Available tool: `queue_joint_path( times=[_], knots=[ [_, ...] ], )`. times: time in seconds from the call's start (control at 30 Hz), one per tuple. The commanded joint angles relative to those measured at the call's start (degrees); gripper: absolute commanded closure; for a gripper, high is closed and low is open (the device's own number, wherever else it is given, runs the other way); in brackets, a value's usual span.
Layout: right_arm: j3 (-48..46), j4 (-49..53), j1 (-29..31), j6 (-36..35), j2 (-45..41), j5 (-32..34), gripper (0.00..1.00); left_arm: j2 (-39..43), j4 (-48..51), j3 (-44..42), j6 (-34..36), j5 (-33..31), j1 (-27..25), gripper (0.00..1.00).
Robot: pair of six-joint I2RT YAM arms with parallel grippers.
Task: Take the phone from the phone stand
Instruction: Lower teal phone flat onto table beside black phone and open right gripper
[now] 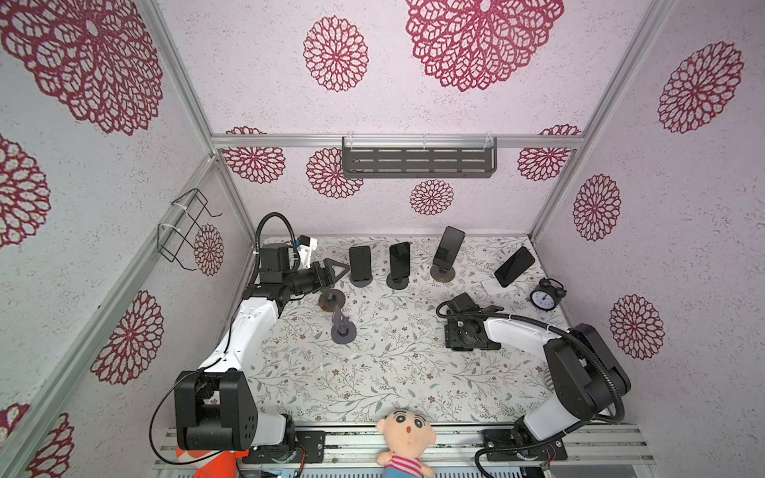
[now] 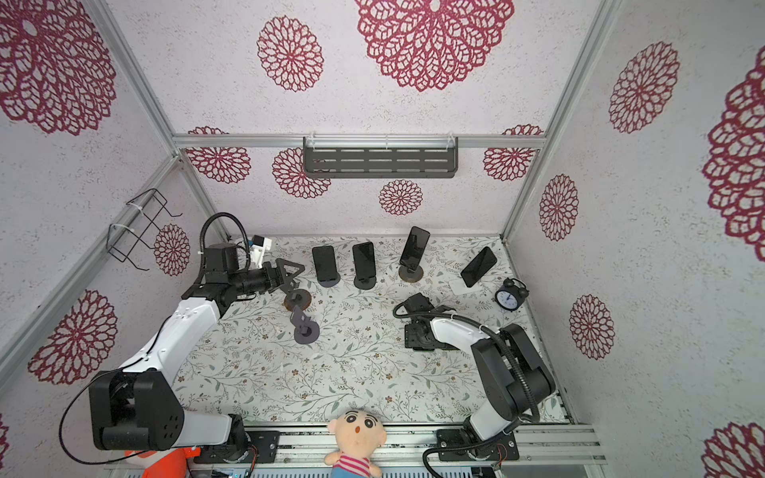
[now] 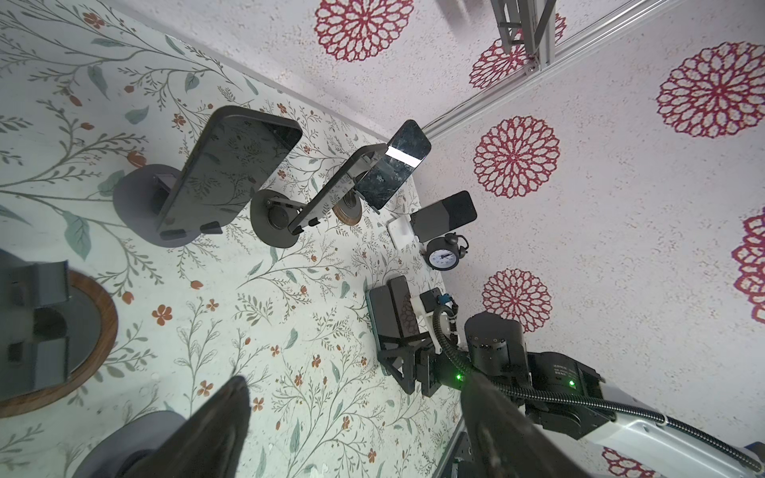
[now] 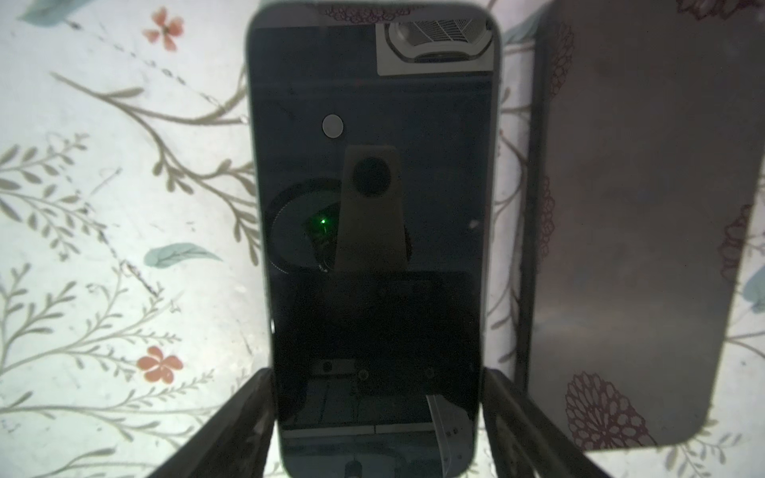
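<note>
Left jaws (image 3: 354, 378) spread wide with nothing between them. They hover well above the table (image 1: 393, 372) at the far left, beside an empty wood-based stand (image 1: 331, 300) and just short of the nearest standing phone (image 1: 359, 264).

Right jaws (image 4: 378, 372) are down low, one finger along each long edge of a flat phone (image 4: 372, 186). The right wrist view doesn't show whether they pinch it or have let go, so can't tell. That flat phone lies glossy face up on the table, off any stand, just beside a second flat phone (image 4: 637, 231).

An empty grey stand (image 1: 342, 329) sits nearer the middle. Both top views show four phones on stands along the far side:
- the nearest standing phone
- a second standing phone (image 1: 399, 260)
- a taller tilted phone (image 1: 449, 245)
- a corner phone (image 1: 514, 266) on a white stand (image 1: 490, 285) by the alarm clock (image 1: 544, 296)

Step, my read: the set-down end of one removal, on the right side. Two stands are empty and two phones lie flat; four are left if all count.

Next move calls for the right jaws fully apart, then straight up with no sideways drag, since the second flat phone is close. After that the left arm looks best placed for the nearest standing phone: close across its side edges and lift along the lean to clear the bottom lip. The light base may tip or come along.
</note>
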State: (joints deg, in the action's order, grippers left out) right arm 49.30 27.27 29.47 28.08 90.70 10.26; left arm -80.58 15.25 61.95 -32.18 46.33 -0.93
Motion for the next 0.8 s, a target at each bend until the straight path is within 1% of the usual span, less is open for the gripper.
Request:
queue_joint_path(
  times=[0.0,0.1,0.23,0.3,0.4,0.5,0.57,0.6,0.63,0.7,0.77],
  knots=[
    [6.1,4.4,0.1,-0.7,-2.8,2.3,0.18,1.5,-1.2,-0.3,0.7,0.7,0.6,0.16],
    [9.3,5.3,-2.2,-2.6,-5.1,2.8,0.17,1.6,-0.3,-0.1,1.7,-0.1,0.6,0.15],
    [12.5,4.6,-7.0,-6.1,-9.2,1.0,0.15,2.1,1.5,0.4,3.5,-1.7,0.6,0.15],
    [14.3,4.8,-10.2,-8.5,-10.9,0.6,0.15,2.3,2.4,0.7,4.7,-3.2,0.3,0.14],
    [17.0,4.1,-16.0,-12.1,-13.6,-1.7,0.17,2.6,5.8,2.0,8.2,-7.4,-1.2,0.14],
    [20.0,4.1,-22.6,-15.9,-15.3,-3.8,0.22,2.8,8.1,3.6,10.6,-10.7,-3.9,0.14],
    [21.6,3.3,-28.0,-18.0,-15.9,-7.8,0.28,2.6,8.6,5.1,11.3,-11.6,-5.5,0.14],
    [22.1,2.6,-31.5,-18.9,-16.1,-11.3,0.3,2.4,9.1,6.4,11.8,-12.2,-6.5,0.14],
    [22.5,1.6,-34.7,-19.6,-16.0,-14.7,0.31,2.0,10.0,8.0,12.6,-13.0,-7.6,0.14],
    [23.0,-0.3,-39.2,-20.8,-14.9,-18.5,0.32,0.6,12.2,11.6,14.8,-13.9,-9.9,0.14],
    [23.9,-1.8,-42.7,-21.5,-12.8,-22.3,0.34,-1.2,14.0,15.2,16.8,-13.5,-12.0,0.14]
  ],
)
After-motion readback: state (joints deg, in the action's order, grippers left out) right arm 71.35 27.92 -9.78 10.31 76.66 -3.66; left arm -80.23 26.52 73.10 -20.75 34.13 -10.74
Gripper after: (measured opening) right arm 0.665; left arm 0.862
